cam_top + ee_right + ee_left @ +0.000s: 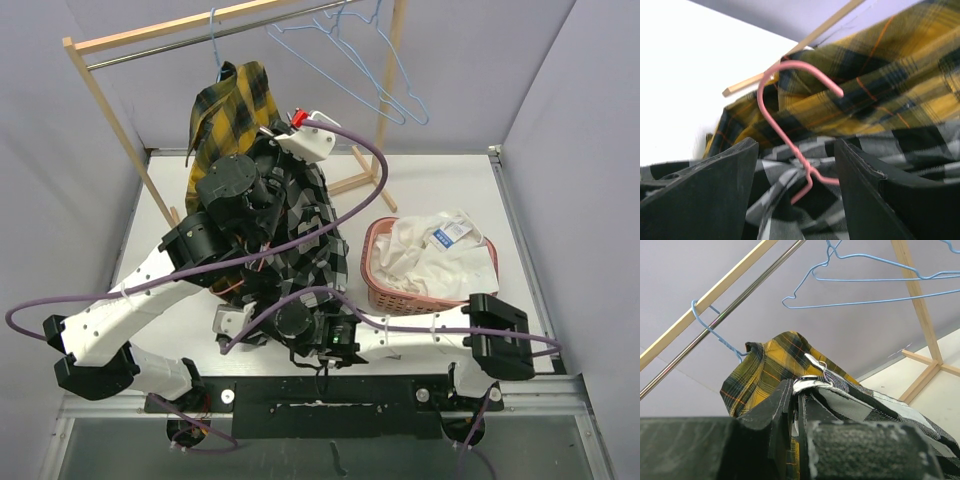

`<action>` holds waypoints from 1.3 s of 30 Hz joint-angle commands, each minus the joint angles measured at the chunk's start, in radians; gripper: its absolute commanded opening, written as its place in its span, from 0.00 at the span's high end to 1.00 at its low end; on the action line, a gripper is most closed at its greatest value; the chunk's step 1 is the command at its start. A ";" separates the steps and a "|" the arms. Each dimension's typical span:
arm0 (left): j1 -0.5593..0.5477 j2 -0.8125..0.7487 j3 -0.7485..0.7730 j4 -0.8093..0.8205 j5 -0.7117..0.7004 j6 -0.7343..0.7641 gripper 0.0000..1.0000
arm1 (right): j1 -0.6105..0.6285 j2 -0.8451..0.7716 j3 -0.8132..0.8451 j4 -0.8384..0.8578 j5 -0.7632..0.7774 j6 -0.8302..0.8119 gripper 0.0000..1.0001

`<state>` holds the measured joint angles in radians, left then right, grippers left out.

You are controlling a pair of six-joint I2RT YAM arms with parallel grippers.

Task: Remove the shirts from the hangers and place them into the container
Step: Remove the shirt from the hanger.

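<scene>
Black, matte fingers of the right gripper stand apart at the bottom of the right wrist view. A thin pink wire hanger rises between them, its twisted neck low and its rounded hook curling over above. I cannot tell whether the wire touches either finger. Under it lies the black-and-white check shirt, soft and creased.

In the left wrist view the rough-grained fingers of the left gripper are pressed together on a fold of that check shirt by its collar. Behind it, the yellow-and-black plaid shirt hangs from a light blue wire hanger, hooked over the wooden top bar of the rack. Two bare blue hangers hang farther along, at the upper right.

From above, the pink slotted basket sits at right centre on the white table, with a crumpled white shirt inside.
</scene>
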<state>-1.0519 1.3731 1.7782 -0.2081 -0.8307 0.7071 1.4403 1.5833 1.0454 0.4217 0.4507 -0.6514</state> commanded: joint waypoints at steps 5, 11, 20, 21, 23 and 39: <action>0.006 -0.055 0.019 0.051 0.022 -0.031 1.00 | -0.010 0.107 0.132 0.112 -0.082 -0.010 0.37; 0.006 -0.059 0.019 0.042 0.030 -0.043 1.00 | -0.037 0.140 0.151 0.127 -0.104 0.011 0.41; 0.006 -0.068 -0.009 0.039 0.031 -0.056 1.00 | -0.063 0.073 0.104 0.179 -0.060 0.023 1.00; 0.007 -0.070 -0.019 0.044 0.029 -0.056 1.00 | -0.061 0.049 0.091 0.171 -0.048 0.028 1.00; 0.007 -0.076 -0.041 0.055 0.022 -0.051 1.00 | -0.053 -0.018 0.056 0.151 -0.029 0.042 1.00; 0.069 -0.094 -0.072 0.076 0.005 -0.071 1.00 | 0.000 -0.829 -0.197 -0.254 0.033 0.314 1.00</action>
<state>-1.0016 1.3220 1.6745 -0.2302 -0.8074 0.6495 1.4452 0.8783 0.8425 0.2939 0.4351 -0.4519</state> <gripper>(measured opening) 0.051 0.057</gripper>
